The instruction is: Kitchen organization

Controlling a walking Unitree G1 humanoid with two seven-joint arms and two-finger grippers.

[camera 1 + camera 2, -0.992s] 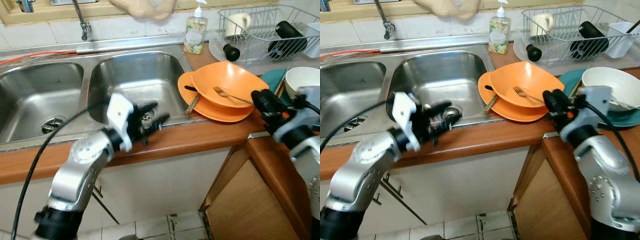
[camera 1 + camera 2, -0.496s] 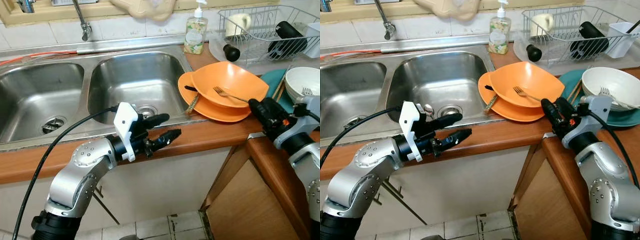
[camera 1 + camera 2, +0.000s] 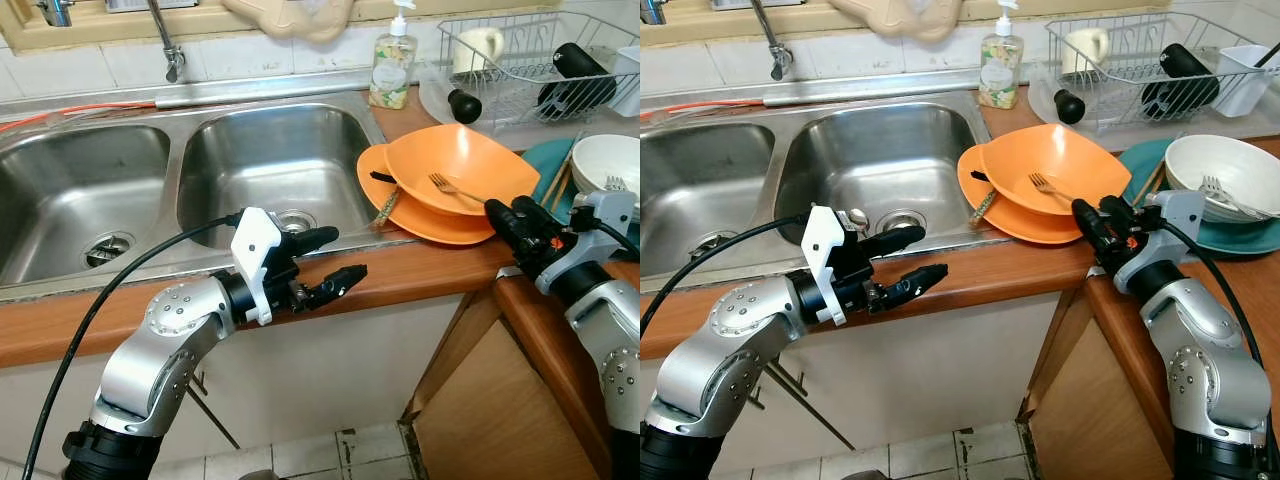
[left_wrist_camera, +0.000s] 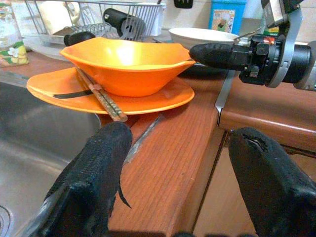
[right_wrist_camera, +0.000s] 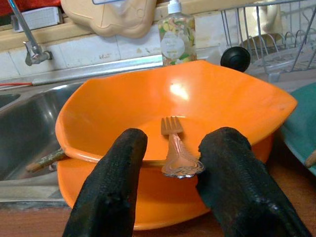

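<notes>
- The fork (image 5: pixel 174 148) lies in the orange bowl (image 3: pixel 460 170), stacked on an orange plate (image 3: pixel 420 220) on the bench (image 3: pixel 400 270) beside the sink (image 3: pixel 270 160).
- The right hand (image 5: pixel 173 173), fingers spread and empty, has edged closer and now straddles the fork's handle, poised to pinch.
- The left hand (image 3: pixel 335 262), released, has swung out over the bench edge.

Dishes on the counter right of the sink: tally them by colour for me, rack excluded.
Orange: 2, a bowl stacked on a plate.
Teal: 1, a plate.
White: 1, a bowl on the teal plate.
Total: 4.
</notes>
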